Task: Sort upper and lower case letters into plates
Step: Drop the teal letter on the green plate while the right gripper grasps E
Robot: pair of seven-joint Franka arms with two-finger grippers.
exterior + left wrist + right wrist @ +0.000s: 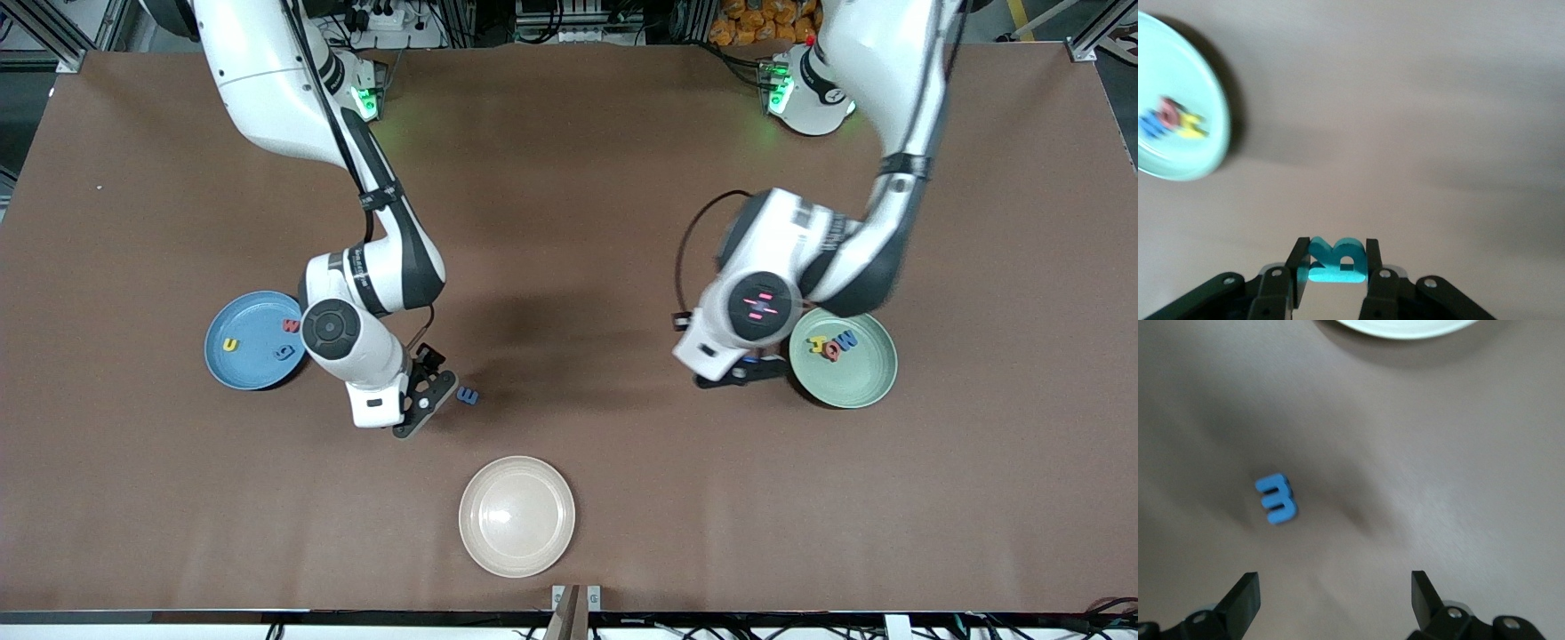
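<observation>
The letters are small, flat, chunky toy pieces in bright colours, each far smaller than a plate. A blue letter E [468, 396] lies alone on the brown counter [569, 222], between the blue plate [254, 340] and the cream-beige plate [516, 516], nearer to the front camera than the blue plate. In the right wrist view it shows as a bright blue block with three short prongs.

The blue plate sits toward the right arm's end of the counter and holds three letters: a yellow u [230, 345], a red-pink letter [291, 325] near the rim, and a blue letter [285, 353] whose shape I cannot make out. The mint green plate [855, 378] sits toward the left arm's end and holds a tight row of three touching letters: a yellow one [815, 344], a red-pink one [833, 350] and a blue one [847, 340]. The cream-beige plate holds nothing and lies nearest to the front camera.

The right end effector [436, 391] hangs low over the counter just beside the blue E, its fingers [1245, 600] spread wide apart with nothing between them.

The left end effector [1336, 257] is over the counter just beside the mint green plate, at the plate's edge toward the middle of the counter. Its fingers are clamped together on a teal letter [1337, 262], a thick piece with a rounded top and a small arched hole, held upright between the pads.
</observation>
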